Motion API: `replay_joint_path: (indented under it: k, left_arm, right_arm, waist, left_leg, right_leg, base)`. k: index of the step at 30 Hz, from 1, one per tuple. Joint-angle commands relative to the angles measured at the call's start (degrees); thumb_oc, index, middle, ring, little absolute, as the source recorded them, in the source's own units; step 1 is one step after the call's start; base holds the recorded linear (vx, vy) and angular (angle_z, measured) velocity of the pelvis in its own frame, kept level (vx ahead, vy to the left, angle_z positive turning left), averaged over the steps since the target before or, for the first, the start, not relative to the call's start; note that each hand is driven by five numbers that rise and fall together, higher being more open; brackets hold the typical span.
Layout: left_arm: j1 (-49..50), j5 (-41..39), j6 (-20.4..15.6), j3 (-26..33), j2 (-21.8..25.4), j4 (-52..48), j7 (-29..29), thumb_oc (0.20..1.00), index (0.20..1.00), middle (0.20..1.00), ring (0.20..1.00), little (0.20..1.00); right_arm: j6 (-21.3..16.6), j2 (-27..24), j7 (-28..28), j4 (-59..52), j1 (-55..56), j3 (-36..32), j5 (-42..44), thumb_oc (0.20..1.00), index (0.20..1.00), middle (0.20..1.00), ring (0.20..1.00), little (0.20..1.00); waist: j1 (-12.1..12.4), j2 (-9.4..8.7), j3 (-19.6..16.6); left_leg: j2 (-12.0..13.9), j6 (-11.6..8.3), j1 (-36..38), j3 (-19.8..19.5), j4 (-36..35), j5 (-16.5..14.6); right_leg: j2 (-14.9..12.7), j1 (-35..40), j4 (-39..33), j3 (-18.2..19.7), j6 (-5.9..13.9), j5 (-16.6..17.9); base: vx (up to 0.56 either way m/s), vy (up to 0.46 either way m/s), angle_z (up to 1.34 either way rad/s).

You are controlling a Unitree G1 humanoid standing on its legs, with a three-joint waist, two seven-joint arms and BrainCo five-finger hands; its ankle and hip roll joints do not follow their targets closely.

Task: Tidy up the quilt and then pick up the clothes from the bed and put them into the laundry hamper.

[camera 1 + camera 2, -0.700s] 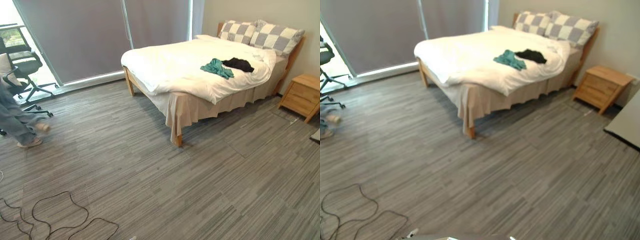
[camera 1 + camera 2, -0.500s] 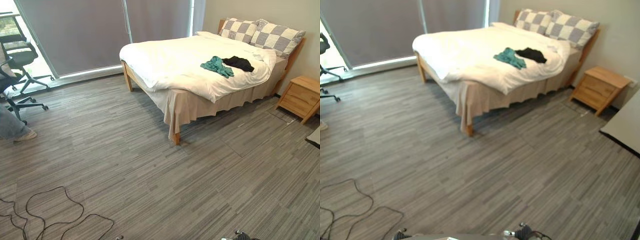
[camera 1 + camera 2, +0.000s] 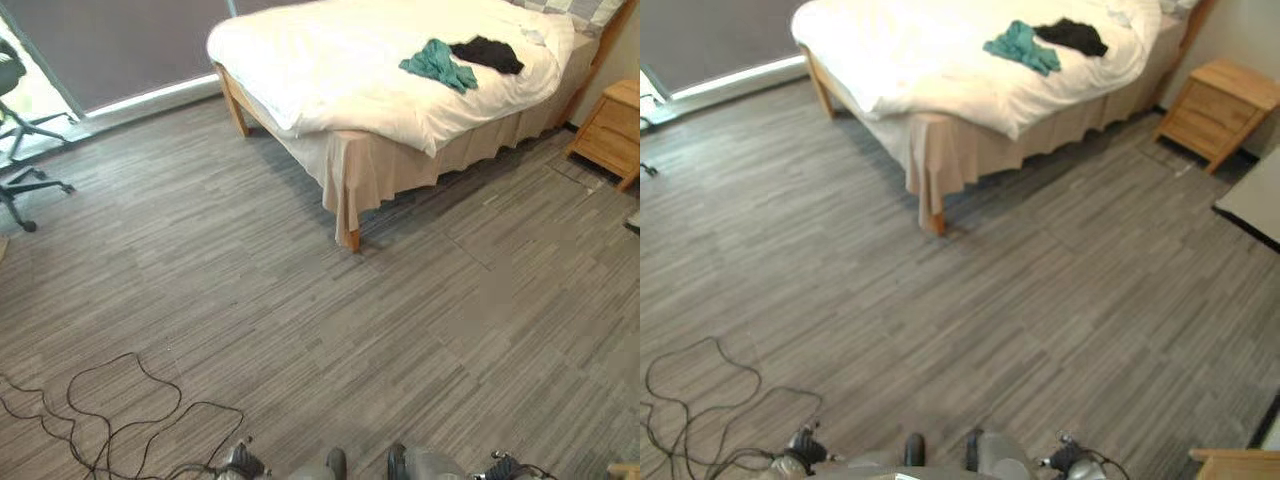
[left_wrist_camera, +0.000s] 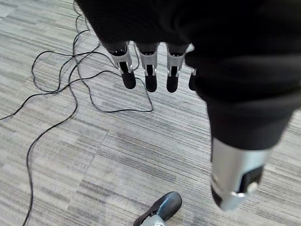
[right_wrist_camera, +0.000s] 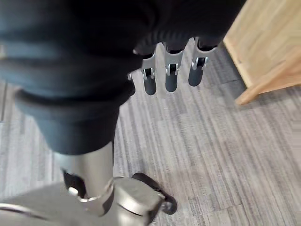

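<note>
We see open grey floor [image 3: 250, 280] before the bed [image 3: 350, 190]; teal [image 3: 438, 62] and black clothes [image 3: 487, 53] lie on its white quilt [image 3: 330, 60]. Our left hand [image 4: 150, 70] and right hand [image 5: 171, 70] hang relaxed, empty.

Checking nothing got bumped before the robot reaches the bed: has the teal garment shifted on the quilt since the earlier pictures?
No. The teal garment still lies just left of the black garment on the white quilt; the whole view shifted, so the camera moved.

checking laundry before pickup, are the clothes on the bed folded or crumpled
Crumpled. The teal green garment and the black garment lie in loose bunched heaps, touching each other, on the white quilt.
</note>
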Motion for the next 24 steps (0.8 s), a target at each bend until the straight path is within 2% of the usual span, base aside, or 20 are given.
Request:
replay_joint_path:
  k: [1,3,4,5,8,9,10,11,12,13,14,15,16,17,18,19,21,22,23,24]
  left_arm:
    - [1.3,-0.4,-0.5,1.5,0.4,-0.5,1.3,1.0,1.0,1.0,1.0,1.0]
    - [1.5,0.4,-0.6,1.6,0.4,0.0,1.3,1.0,1.0,1.0,1.0,1.0]
    - [1.7,1.1,-0.6,1.8,0.2,0.3,1.2,1.0,1.0,1.0,1.0,1.0]
    - [1.7,1.6,-0.8,1.6,0.0,0.7,1.1,1.0,1.0,1.0,1.0,1.0]
    - [1.8,2.8,-0.9,1.3,-0.4,1.2,0.9,1.0,1.0,1.0,1.0,1.0]
    - [2.1,3.0,-0.9,1.3,-0.8,1.5,0.9,1.0,1.0,1.0,1.0,1.0]
    - [2.2,2.9,-0.9,1.3,-0.9,1.2,0.7,1.0,1.0,1.0,1.0,1.0]
    - [2.0,1.9,-0.8,1.6,-1.3,0.6,0.7,1.0,1.0,1.0,1.0,1.0]
    - [1.9,1.4,-0.7,1.7,-1.4,0.3,0.8,1.0,1.0,1.0,1.0,1.0]
    - [1.6,0.8,-0.7,1.9,-1.3,-0.3,0.9,1.0,1.0,1.0,1.0,1.0]
    - [1.1,0.2,-0.8,2.2,-0.9,-1.5,1.3,1.0,1.0,1.0,1.0,1.0]
    - [0.8,-0.7,-0.8,2.6,-0.6,-2.4,2.1,1.0,1.0,1.0,1.0,1.0]
    - [0.4,-1.5,-0.9,2.7,-0.5,-3.0,2.6,1.0,1.0,1.0,1.0,1.0]
    - [0.2,-2.4,-1.2,3.1,-0.6,-3.5,3.8,1.0,1.0,1.0,1.0,1.0]
    - [0.3,-2.5,-1.3,3.2,-0.7,-3.7,4.1,1.0,1.0,1.0,1.0,1.0]
    - [0.3,-2.5,-1.3,3.1,-0.7,-3.7,4.1,1.0,1.0,1.0,1.0,1.0]
    - [0.7,-2.1,-1.0,3.8,-0.8,-2.8,5.1,1.0,1.0,1.0,1.0,1.0]
    - [0.8,-2.1,-0.7,4.1,-1.0,-1.8,5.3,1.0,1.0,1.0,1.0,1.0]
    - [0.8,-2.3,-0.3,4.5,-1.1,-0.7,5.6,1.0,1.0,1.0,1.0,1.0]
    - [0.9,-2.5,-0.1,4.9,-1.3,0.0,5.7,1.0,1.0,1.0,1.0,1.0]
  right_arm:
    - [-0.3,0.2,-1.0,-1.8,1.0,0.2,3.5,1.0,1.0,1.0,1.0,1.0]
    - [-0.5,0.5,-1.3,-2.1,1.3,-0.2,4.2,1.0,1.0,1.0,1.0,1.0]
    - [-0.4,0.6,-1.2,-1.9,1.7,-0.3,4.3,1.0,1.0,1.0,1.0,1.0]
    - [-0.4,0.8,-1.4,-1.6,1.9,-0.6,4.5,1.0,1.0,1.0,1.0,1.0]
    - [-0.5,0.7,-1.6,-1.1,2.5,-0.9,4.5,1.0,1.0,1.0,1.0,1.0]
    - [-0.7,0.6,-1.6,-0.9,3.2,-0.7,4.2,1.0,1.0,1.0,1.0,1.0]
    - [-0.6,0.1,-1.4,-1.0,3.2,-0.9,4.1,1.0,1.0,1.0,1.0,1.0]
    - [-0.7,-0.7,-1.6,-0.7,3.0,-1.2,3.8,1.0,1.0,1.0,1.0,1.0]
    - [-0.7,-1.1,-1.8,-0.7,2.7,-1.1,3.7,1.0,1.0,1.0,1.0,1.0]
    - [-0.7,-1.5,-2.0,-0.8,2.5,-0.8,3.6,1.0,1.0,1.0,1.0,1.0]
    - [-0.8,-1.9,-2.3,-1.3,2.2,-0.7,3.7,1.0,1.0,1.0,1.0,1.0]
    - [-0.9,-2.2,-2.6,-2.0,1.7,-0.5,3.8,1.0,1.0,1.0,1.0,1.0]
    - [-0.8,-2.5,-2.7,-2.3,0.9,-0.5,4.0,1.0,1.0,1.0,1.0,1.0]
    - [-0.8,-2.6,-2.9,-2.9,-0.7,0.7,3.7,1.0,1.0,1.0,1.0,1.0]
    - [-0.9,-2.5,-3.0,-3.1,-1.0,1.0,3.7,1.0,1.0,1.0,1.0,1.0]
    - [-0.9,-2.5,-3.0,-3.1,-1.0,1.0,3.7,1.0,1.0,1.0,1.0,1.0]
    - [-1.3,-2.4,-3.1,-3.4,-1.9,1.6,4.0,1.0,1.0,1.0,1.0,1.0]
    - [-1.4,-2.4,-3.1,-3.5,-2.3,1.8,4.1,1.0,1.0,1.0,1.0,1.0]
    - [-1.7,-2.3,-3.5,-3.6,-2.6,1.8,4.3,1.0,1.0,1.0,1.0,1.0]
    - [-1.7,-2.3,-3.6,-3.5,-2.6,1.5,4.5,1.0,1.0,1.0,1.0,1.0]
  waist:
    - [-0.4,-1.35,-1.2]
    - [-2.4,-2.11,-0.9]
    - [-3.1,-1.35,-0.9]
    - [-4.2,-1.26,-0.8]
    - [-5.0,-0.47,-1.3]
    - [-5.5,-0.3,-1.7]
    - [-5.7,0.06,-1.8]
    - [-6.3,1.06,-1.7]
    - [-5.8,1.13,-1.4]
    - [-5.0,1.03,-0.8]
    - [-4.3,-0.3,0.0]
    - [-3.1,-0.88,0.9]
    - [-2.2,-2.06,1.8]
    - [0.2,-3.31,2.5]
    - [1.4,-3.41,2.5]
    - [1.4,-3.61,2.4]
    - [3.6,-3.6,1.8]
    - [4.4,-3.45,1.1]
    - [5.0,-2.71,0.4]
    - [5.2,-2.59,0.2]
  left_leg:
    - [0.3,-2.51,4.3,-4.2,0.7,-7.5]
    - [0.4,-3.27,8.4,-4.0,-1.5,-9.1]
    - [1.6,-3.82,9.6,-3.6,-1.9,-10.0]
    - [1.8,-4.18,10.5,-3.4,-1.9,-10.7]
    - [2.2,-4.66,12.0,-3.2,-1.9,-12.5]
    - [1.8,-4.38,12.8,-3.9,-0.6,-13.7]
    - [1.8,-4.59,11.8,-4.0,2.4,-13.5]
    - [1.7,-6.74,9.5,-3.3,12.2,-9.6]
    - [1.1,-8.47,6.4,-3.2,18.4,-5.4]
    - [1.0,-10.17,3.2,-3.0,26.3,-0.6]
    - [-0.9,-11.42,-1.1,-4.0,34.9,3.2]
    - [-1.4,-12.0,-3.5,-3.2,40.2,3.4]
    - [-2.2,-11.71,-7.2,-2.2,44.7,2.8]
    - [-1.0,-9.82,-13.2,0.7,44.3,-0.5]
    - [-0.6,-9.32,-15.8,1.3,42.2,-1.0]
    - [-0.8,-9.27,-15.9,1.4,41.9,-0.8]
    - [0.7,-7.98,-17.5,2.0,28.1,-2.2]
    - [1.4,-7.73,-16.4,2.2,19.6,-0.8]
    - [3.9,-8.64,-17.5,1.9,12.7,3.4]
    - [5.7,-9.0,-16.5,3.4,7.5,5.7]
  right_leg:
    - [-6.0,4.0,-21.4,-5.3,3.28,9.0]
    - [-5.5,2.2,-32.3,-8.7,3.18,11.7]
    - [-4.4,2.1,-36.9,-9.5,3.57,12.7]
    - [-4.4,0.8,-39.6,-9.5,3.93,13.6]
    - [-4.1,0.8,-41.5,-9.9,3.96,14.2]
    - [-4.2,0.9,-40.0,-10.1,2.93,14.7]
    - [-4.1,1.2,-39.0,-10.9,2.18,14.3]
    - [-3.1,2.6,-37.2,-11.0,0.48,13.0]
    - [-2.7,4.1,-37.0,-11.0,-0.53,12.4]
    - [-2.0,6.6,-37.4,-10.7,-1.71,11.5]
    - [-2.7,8.7,-38.2,-10.5,-2.48,11.3]
    - [-2.3,10.9,-39.1,-9.7,-3.36,10.6]
    - [-2.5,13.0,-40.2,-8.9,-3.74,10.1]
    - [-2.5,17.2,-42.4,-7.7,-3.66,8.1]
    - [-2.3,19.0,-43.2,-7.0,-3.66,7.4]
    - [-2.5,18.8,-43.2,-6.9,-3.63,7.4]
    - [-1.6,21.5,-44.3,-5.6,-2.48,5.3]
    - [-1.3,22.8,-44.5,-5.2,-1.96,4.5]
    - [-0.4,24.2,-44.5,-5.5,-1.26,3.2]
    - [-0.7,26.1,-44.5,-6.0,-1.01,2.1]
  base:
    - [0.41,-0.11,0.15]
    - [0.54,-0.146,-0.21]
    - [0.51,-0.116,-0.35]
    - [0.49,-0.099,-0.21]
    - [0.39,-0.081,-0.04]
    - [0.34,-0.055,0.0]
    - [0.68,-0.134,-0.01]
    - [0.56,-0.135,-0.13]
    - [0.61,-0.187,-0.26]
    - [0.38,-0.174,-0.33]
    - [0.39,-0.184,-0.29]
    - [0.35,-0.172,-0.44]
    - [0.6,-0.155,-0.67]
    - [0.61,-0.093,-0.71]
    - [0.49,-0.04,-0.49]
    - [0.33,0.024,-0.51]
    - [0.46,0.076,-0.55]
    - [0.55,0.157,-0.47]
    - [0.51,0.163,-0.68]
    - [0.52,0.167,-0.76]
